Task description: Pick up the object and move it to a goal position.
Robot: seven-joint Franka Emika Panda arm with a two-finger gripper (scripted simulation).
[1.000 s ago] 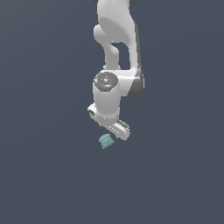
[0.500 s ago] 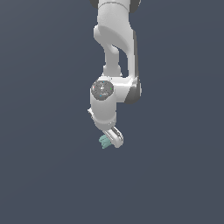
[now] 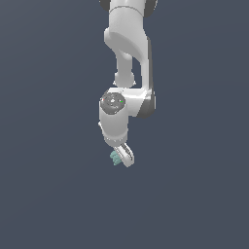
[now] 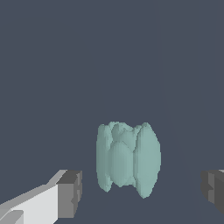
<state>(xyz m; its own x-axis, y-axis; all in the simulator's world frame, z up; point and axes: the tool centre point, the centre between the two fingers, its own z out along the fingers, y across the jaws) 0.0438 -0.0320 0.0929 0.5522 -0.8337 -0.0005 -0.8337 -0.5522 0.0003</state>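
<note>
White Panda arm (image 3: pixel 129 46) drops in from the top centre of the exterior view, bends at a round joint near mid-frame, wrist pointing down. Gripper (image 3: pixel 122 156) sits just below centre of that frame, seen nearly edge-on, so its fingers overlap and their spacing can't be read there. The object (image 3: pixel 115 157), a tiny pale teal-green ridged piece, shows at the gripper's tip on the exterior view's left side, touching or just beside the white finger; contact can't be confirmed from this angle. Everything else is plain dark grey-blue floor (image 3: pixel 53 194), no visible texture or edges. In the wrist view the object (image 4: pixel 128 159) fills the lower centre of the frame, upright, with vertical rounded ridges and a notched top outline. Gripper (image 4: pixel 142 194) jaws are wide apart here: one grey pad on a white finger (image 4: pixel 70 194) at lower left of the frame, the other grey pad (image 4: pixel 214 190) at the lower right edge, cut off by the frame border. Object lies between the two pads, nearer the lower-left one, with clear dark gaps on both sides, so neither pad touches it. Nothing is clamped. Whether the object rests on the floor (image 4: pixel 109 57) can't be told; no shadow or contact line shows.
</note>
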